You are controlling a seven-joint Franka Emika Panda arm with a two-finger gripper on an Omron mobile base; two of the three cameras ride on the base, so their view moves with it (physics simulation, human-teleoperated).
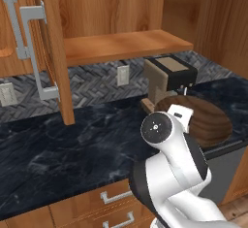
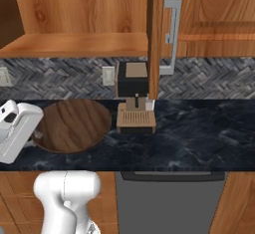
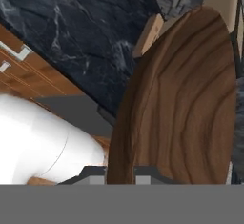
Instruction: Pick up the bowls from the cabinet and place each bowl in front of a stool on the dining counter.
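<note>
Over the black marble worktop (image 2: 199,133), I have the dark wooden bowl (image 2: 74,124) clenched by its rim. In the hand view the two finger tips sit at six o'clock, one on each side of the bowl's edge, so the gripper (image 3: 120,173) is pinched tight on the thin wall. That rim pinch is why the bowl (image 3: 190,104) looms so large there: its grain runs up from the fingers toward twelve o'clock, and I judge it hangs from the hand, though I cannot tell whether its base touches the stone.

From the right base view the bowl lies at about nine o'clock of a small coffee machine (image 2: 133,96), just beside its slatted tray, with the white hand at the bowl's nine o'clock edge. In the left base view the arm covers the bowl's (image 1: 210,120) near side, and the machine (image 1: 169,74) stands behind it at eleven o'clock.

Above, the cabinet (image 1: 121,45) stands open, its shelf bare where I can see it, door (image 1: 53,52) swung out with the grey bar handle (image 1: 36,52) facing me. I take this as the carry stage: bowl out of the cabinet, not yet taken to a stool.

A herringbone tiled backsplash (image 2: 209,76) with white sockets (image 2: 108,75) runs behind the worktop. Below it are wooden drawers (image 1: 92,203) and a grey appliance front (image 2: 167,205).
</note>
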